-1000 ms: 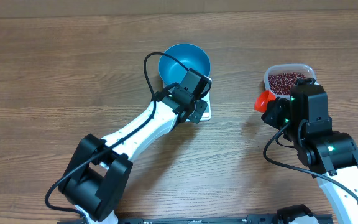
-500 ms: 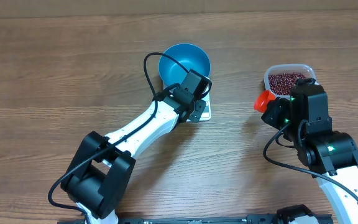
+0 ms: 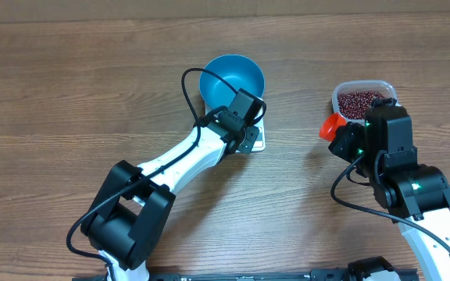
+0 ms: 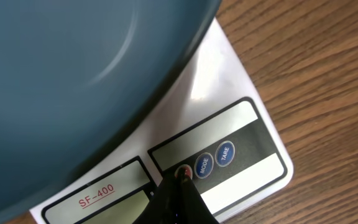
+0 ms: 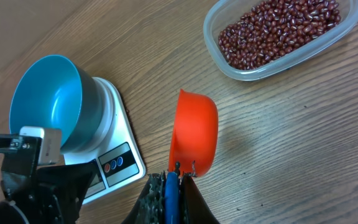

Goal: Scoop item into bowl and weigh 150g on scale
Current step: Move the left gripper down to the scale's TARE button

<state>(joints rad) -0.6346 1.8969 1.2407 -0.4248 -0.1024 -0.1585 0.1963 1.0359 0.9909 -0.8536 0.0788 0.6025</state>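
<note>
The small dark red-brown beans (image 5: 278, 31) are lying heaped in a clear rectangular plastic tub (image 5: 260, 73), upper right of the right wrist view. The round blue bowl (image 3: 232, 78) is sitting on the flat white scale (image 4: 241, 87), upper centre overhead. The closed left gripper (image 4: 182, 178) is coming down towards the scale's red button (image 4: 184, 172). The right gripper (image 5: 173, 175) is clamping an orange scoop (image 5: 194, 130) over the wooden worktop (image 3: 69, 94), between scale and tub

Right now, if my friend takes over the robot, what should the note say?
Left end effector: shut, tip just above the red button on the scale.
Right end effector: shut on the handle of the orange scoop, near the clear tub.
The bowl sits on the scale, empty. The beans are all in the tub.
Done: bowl placed, scoop in hand.
Left: scoop beans into the bowl and weigh them.
</note>
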